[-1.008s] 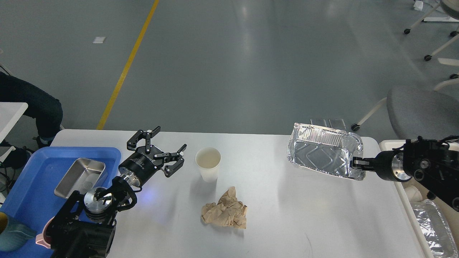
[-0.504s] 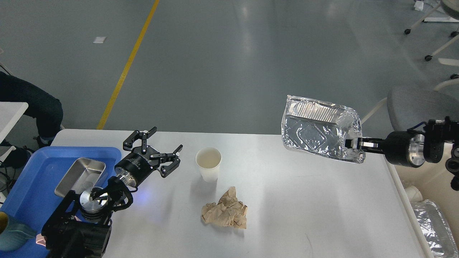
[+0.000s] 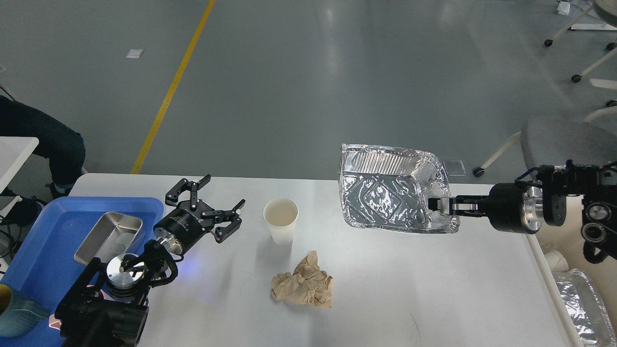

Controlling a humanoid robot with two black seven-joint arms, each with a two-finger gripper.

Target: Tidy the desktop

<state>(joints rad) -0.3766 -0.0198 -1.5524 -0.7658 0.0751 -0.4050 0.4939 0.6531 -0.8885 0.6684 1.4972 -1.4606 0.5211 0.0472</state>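
Note:
The white desktop (image 3: 424, 289) fills the lower view. My right gripper (image 3: 439, 205) is shut on the right rim of a crumpled foil tray (image 3: 385, 193) and holds it tilted in the air above the table's far right part. My left gripper (image 3: 208, 205) is open and empty, a little above the table between the blue tray (image 3: 43, 260) and a white paper cup (image 3: 280, 220). A crumpled brown paper (image 3: 303, 284) lies in front of the cup.
The blue tray at the left holds a steel pan (image 3: 108, 237) and a teal cup (image 3: 14, 313). A cream bin (image 3: 573, 294) at the right edge holds another foil tray (image 3: 581, 303). A grey chair (image 3: 564, 142) stands beyond the table.
My right gripper lifted the foil tray higher, then carried it leftward over the table. My left gripper drifted slightly back and left, still open.

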